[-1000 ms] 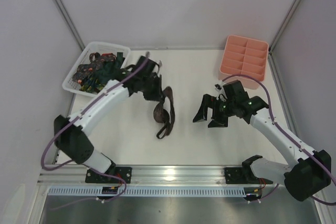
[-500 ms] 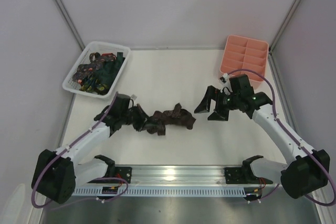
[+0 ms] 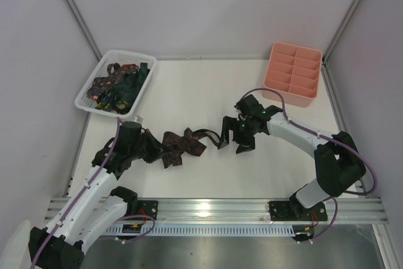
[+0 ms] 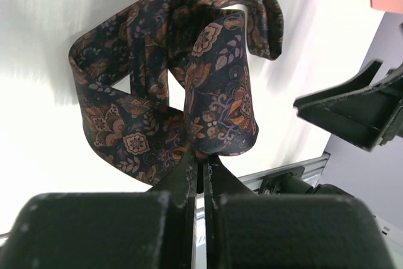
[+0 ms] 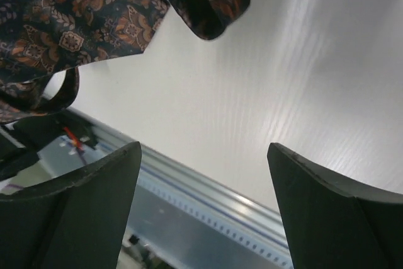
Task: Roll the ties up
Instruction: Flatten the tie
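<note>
A brown patterned tie (image 3: 181,145) lies crumpled on the white table between the two arms. My left gripper (image 3: 157,148) is shut on its left fold; the left wrist view shows the tie (image 4: 189,86) looped and bunched just past the pinched fingertips of the left gripper (image 4: 201,159). My right gripper (image 3: 232,139) is open beside the tie's right end, nothing between its fingers. In the right wrist view the tie (image 5: 82,17) lies ahead and to the left of the open right gripper (image 5: 204,150). More ties (image 3: 117,85), dark green, fill the basket.
A white lattice basket (image 3: 84,100) stands at the back left. A pink compartment tray (image 3: 296,46) sits at the back right. An aluminium rail (image 3: 208,208) runs along the table's near edge. The enclosure walls close in the sides.
The tie went from looped in the middle, to stretched flat, to bunched up. My left gripper carried it nearer; my right gripper moved left to the tie's right end.
</note>
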Tool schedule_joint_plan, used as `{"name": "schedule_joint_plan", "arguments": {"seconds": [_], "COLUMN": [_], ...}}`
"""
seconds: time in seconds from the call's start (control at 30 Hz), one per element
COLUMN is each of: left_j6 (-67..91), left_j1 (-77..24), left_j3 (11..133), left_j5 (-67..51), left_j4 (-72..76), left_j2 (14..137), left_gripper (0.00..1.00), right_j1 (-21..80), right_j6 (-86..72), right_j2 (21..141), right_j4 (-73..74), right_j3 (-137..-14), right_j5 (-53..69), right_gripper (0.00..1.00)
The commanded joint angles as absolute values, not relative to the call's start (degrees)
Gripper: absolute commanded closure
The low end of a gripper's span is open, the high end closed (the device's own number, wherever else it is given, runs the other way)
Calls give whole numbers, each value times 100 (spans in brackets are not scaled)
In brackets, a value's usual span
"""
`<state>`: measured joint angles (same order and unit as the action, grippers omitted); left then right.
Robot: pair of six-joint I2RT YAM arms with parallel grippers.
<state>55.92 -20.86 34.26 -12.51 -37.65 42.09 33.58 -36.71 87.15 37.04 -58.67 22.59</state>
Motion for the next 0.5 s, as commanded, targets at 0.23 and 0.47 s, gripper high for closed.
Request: {"name": "schedule_joint_plan", "arguments": {"seconds": [0.23,0.47], "left_j6": [5528,5528], "left_j1": [-2039,-2039], "left_j3": [3384,3384], "left_j5": [-1380,-1415], "left_j4": [-3823,-3779], "left_j2": [4043,4069], "left_gripper": [100,100], "right_j1": [3814,3858], "right_j6": [-1672,-677], "right_j2": [9368,9835], "right_j4": [2786,2374], "right_j3": [-6257,-6241], "right_j5": [1011,1300], "right_gripper": [10,12]}}
